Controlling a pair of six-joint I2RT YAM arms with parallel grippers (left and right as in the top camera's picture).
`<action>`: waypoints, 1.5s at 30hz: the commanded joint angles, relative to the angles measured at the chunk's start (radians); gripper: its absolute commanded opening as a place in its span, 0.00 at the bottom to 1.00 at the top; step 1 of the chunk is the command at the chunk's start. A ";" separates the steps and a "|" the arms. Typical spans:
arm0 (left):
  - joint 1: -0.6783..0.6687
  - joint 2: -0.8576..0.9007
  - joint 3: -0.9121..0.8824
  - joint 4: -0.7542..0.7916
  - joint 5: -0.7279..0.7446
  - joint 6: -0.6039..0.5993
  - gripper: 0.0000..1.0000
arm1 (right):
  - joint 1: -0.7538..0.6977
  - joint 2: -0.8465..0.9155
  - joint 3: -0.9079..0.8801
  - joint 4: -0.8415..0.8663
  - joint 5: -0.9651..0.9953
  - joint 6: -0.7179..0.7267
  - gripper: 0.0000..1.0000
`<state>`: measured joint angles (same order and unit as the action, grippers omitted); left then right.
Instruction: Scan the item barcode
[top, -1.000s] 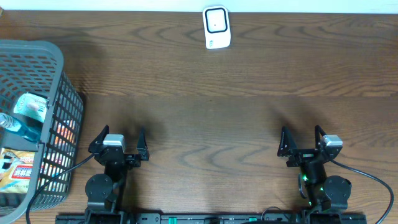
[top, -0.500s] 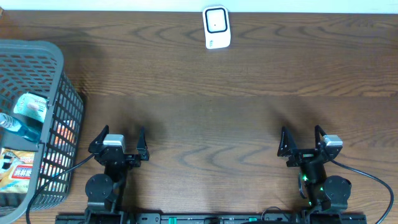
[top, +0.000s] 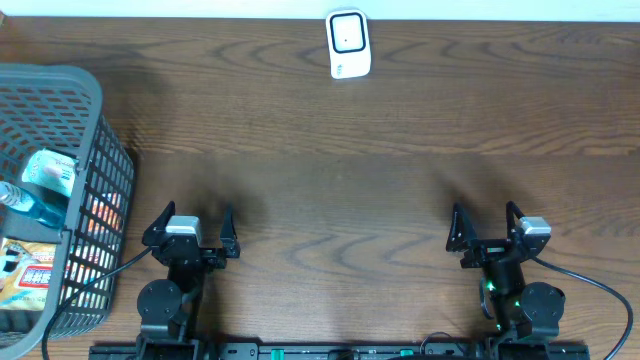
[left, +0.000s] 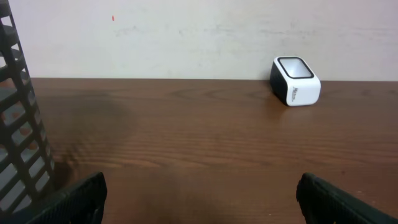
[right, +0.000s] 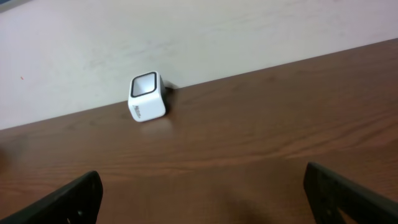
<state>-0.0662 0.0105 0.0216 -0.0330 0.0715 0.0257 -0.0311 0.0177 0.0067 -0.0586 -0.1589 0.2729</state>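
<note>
Nothing has moved since the earlier frames, both arms parked at the near edge. Left gripper (top: 193, 222) and right gripper (top: 485, 222) are spread wide and holding nothing, well apart from each other. The items are in the grey basket (top: 70, 78) at the table's (top: 330, 190) left edge: a teal-labelled pack (top: 50, 170), a blue bottle (top: 35, 208) and a red-printed packet (top: 28, 272). The white barcode scanner (top: 349, 44) sits at far centre by the wall, well away from both grippers.
</note>
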 joint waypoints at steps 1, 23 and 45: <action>0.004 0.000 -0.018 -0.033 -0.004 -0.001 0.98 | 0.006 0.002 -0.001 -0.005 0.003 -0.016 0.99; 0.004 0.000 -0.018 -0.033 -0.004 -0.001 0.98 | 0.006 0.002 -0.001 -0.005 0.003 -0.016 0.99; 0.004 0.001 0.062 0.015 0.336 -0.114 0.98 | 0.006 0.002 -0.001 -0.005 0.003 -0.016 0.99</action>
<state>-0.0662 0.0105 0.0326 -0.0185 0.3191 -0.0559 -0.0307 0.0177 0.0067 -0.0586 -0.1589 0.2729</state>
